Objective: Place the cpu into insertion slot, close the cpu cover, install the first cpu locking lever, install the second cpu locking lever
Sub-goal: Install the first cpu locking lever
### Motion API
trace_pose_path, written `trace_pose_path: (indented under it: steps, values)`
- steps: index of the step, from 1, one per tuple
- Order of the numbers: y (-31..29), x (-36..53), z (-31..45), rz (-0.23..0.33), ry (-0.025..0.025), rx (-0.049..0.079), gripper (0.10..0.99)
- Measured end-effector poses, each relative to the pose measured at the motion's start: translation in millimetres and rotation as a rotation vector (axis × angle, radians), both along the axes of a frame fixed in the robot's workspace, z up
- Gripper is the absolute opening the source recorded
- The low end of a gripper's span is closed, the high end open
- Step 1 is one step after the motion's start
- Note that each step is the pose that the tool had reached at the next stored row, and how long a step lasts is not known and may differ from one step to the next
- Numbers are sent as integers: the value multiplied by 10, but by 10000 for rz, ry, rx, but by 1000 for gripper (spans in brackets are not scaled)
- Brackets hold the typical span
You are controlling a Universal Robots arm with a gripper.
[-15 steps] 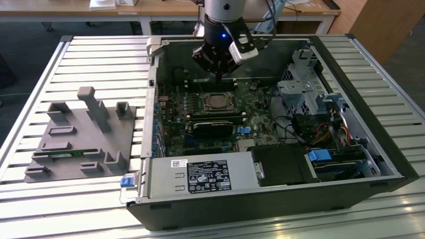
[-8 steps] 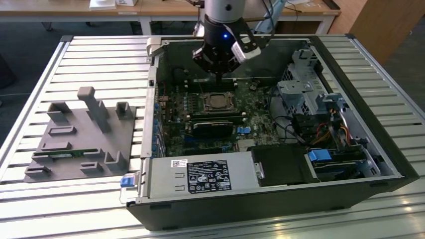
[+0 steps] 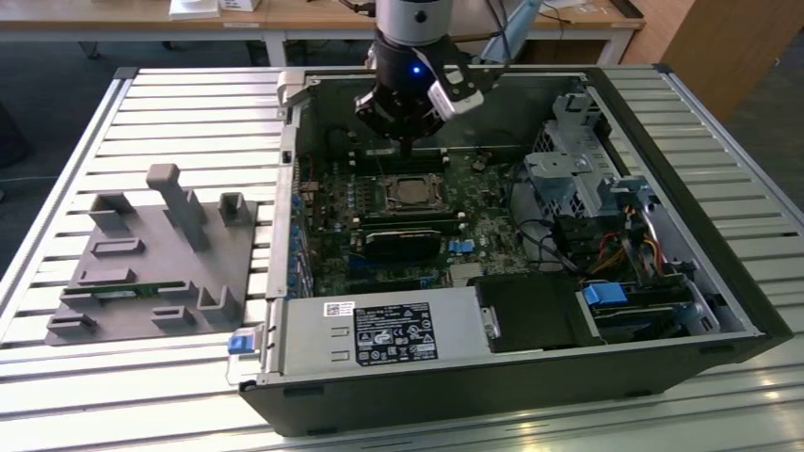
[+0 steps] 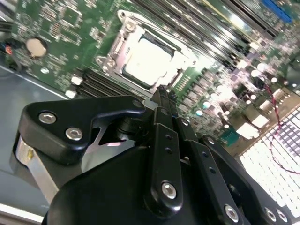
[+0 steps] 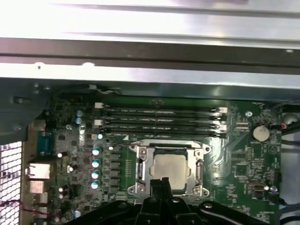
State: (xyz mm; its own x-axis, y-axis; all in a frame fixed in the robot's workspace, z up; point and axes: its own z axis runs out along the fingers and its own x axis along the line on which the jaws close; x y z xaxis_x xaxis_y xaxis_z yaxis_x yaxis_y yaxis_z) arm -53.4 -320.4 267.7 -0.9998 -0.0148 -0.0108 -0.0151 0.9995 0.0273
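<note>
A robotics lab: an opened computer case [image 3: 503,377] on a slatted aluminium surface [image 3: 151,113], a grey fixture block [image 3: 151,273] at the exterior view's left, a robot gripper [image 3: 402,151] hanging over its board, wooden desks [image 3: 301,19] far behind.

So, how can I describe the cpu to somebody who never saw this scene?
Inside the computer case lies a green circuit board. Near its middle sits a silvery metal frame, and the cpu is the pale square plate within it. The black memory slots beside it are long and narrow, not square.

Readable text: none I can make out. Black label [image 3: 395,335] and white sticker [image 3: 341,308] on power supply [image 3: 308,356]: print too small.
</note>
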Motion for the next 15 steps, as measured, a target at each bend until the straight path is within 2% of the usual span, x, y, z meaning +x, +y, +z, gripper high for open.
trace_pose_path:
  steps: [4,15]
  values:
    - [1,-134,-9,-1,-33,1,106]
    - [1,-189,-10,0,-47,0,106]
